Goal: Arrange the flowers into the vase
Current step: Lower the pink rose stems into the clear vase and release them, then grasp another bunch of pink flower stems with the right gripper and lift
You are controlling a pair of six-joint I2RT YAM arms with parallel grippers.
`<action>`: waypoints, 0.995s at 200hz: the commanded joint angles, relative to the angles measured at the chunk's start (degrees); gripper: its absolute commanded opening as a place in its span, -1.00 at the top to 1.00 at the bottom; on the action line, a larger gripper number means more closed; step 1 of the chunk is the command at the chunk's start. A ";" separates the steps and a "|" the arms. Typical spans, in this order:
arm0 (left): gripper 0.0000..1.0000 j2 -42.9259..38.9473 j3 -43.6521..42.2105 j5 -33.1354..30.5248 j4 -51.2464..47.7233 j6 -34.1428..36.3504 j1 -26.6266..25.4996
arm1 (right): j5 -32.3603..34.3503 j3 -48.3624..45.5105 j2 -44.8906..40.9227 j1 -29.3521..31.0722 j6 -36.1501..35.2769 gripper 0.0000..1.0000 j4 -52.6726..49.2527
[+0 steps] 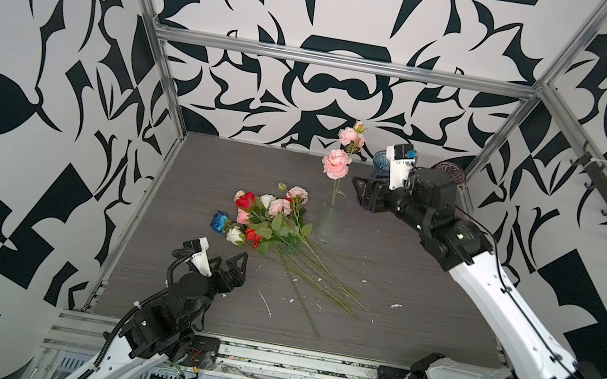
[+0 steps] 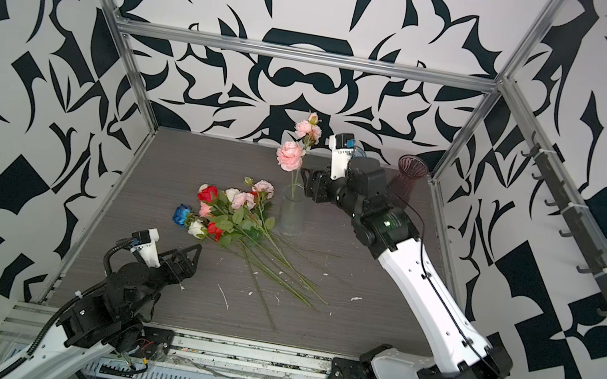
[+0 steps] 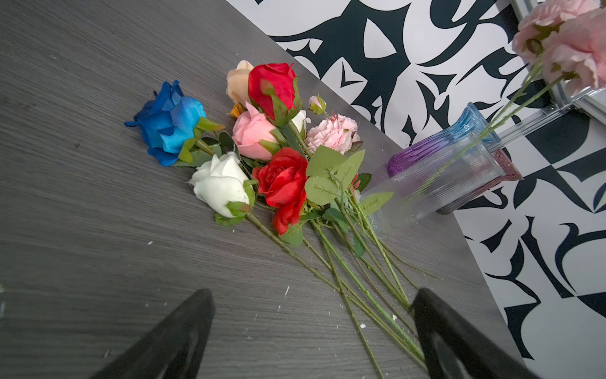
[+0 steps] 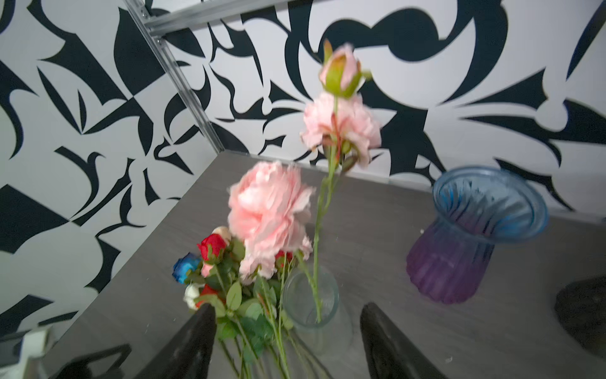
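The right tool [image 4: 288, 308] has its two black fingers [image 4: 383, 338] spread apart and grips nothing. In both top views it hangs just beside the tall clear ribbed glass vase [image 1: 329, 220], well above the height of the rim. In the right wrist view the vase mouth shows between the fingers.

One spray of pale pink ruffled blooms on a thin green stem [image 1: 336, 164] stands in that vase, leaning slightly, with a closed pink bud [image 4: 341, 72] at its top.

Behind the right tool, near the table's back edge, stands a squat ribbed vase, blue at the flared mouth and purple below [image 4: 475, 229]. A darker plum-coloured vase [image 2: 407, 175] is near the back right corner.

The left tool [image 3: 310, 293] is also wide apart and empty. It hovers above the grey wood-grain table [image 1: 210, 182] near the front left, close to the flower heads.

The remaining flowers [image 1: 266, 222] lie in a loose heap on the table just left of the clear vase, heads toward the left and long green stems fanning toward the front. Among them are:
- a blue rose [image 3: 170, 121] at the outer edge
- a white rose [image 3: 219, 183]
- two red roses [image 3: 283, 183]
- a pink rose [image 3: 252, 134]
- a peach rose [image 3: 237, 78]
- a ruffled pink bloom [image 3: 333, 133]

Small white crumbs [image 1: 395, 306] are scattered on the table.
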 commanded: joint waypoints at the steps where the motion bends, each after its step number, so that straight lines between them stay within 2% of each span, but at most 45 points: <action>1: -0.99 1.81 0.73 1.50 4.86 -0.60 0.20 | -3.49 -7.39 -3.11 0.74 2.29 -0.33 -2.17; 18: -0.99 5.18 0.40 3.14 9.26 -0.56 0.74 | -4.10 -13.98 -5.04 3.12 2.75 -0.18 -1.73; 37: -0.99 10.82 0.16 8.79 15.86 -0.52 3.19 | -2.12 -18.91 -5.32 7.98 2.82 -0.11 -0.68; 61: -0.99 21.06 0.25 18.91 25.02 -2.38 9.72 | -0.37 -22.34 -2.29 12.71 4.49 -0.06 2.27; 95: -0.99 31.55 -1.44 28.78 36.00 -7.60 19.09 | 0.48 -23.74 4.72 13.64 8.89 0.15 6.40; 140: -0.99 33.06 -2.72 29.97 38.78 -9.64 20.75 | 5.50 -17.32 17.78 13.86 5.92 0.24 6.10; 166: -0.99 29.93 -2.24 29.04 34.81 -9.14 20.77 | 5.03 -10.98 26.22 13.85 5.04 0.33 3.08; 199: -0.99 26.25 -1.17 28.32 29.49 -7.49 20.86 | 6.79 -6.47 31.11 13.82 5.21 0.40 -0.21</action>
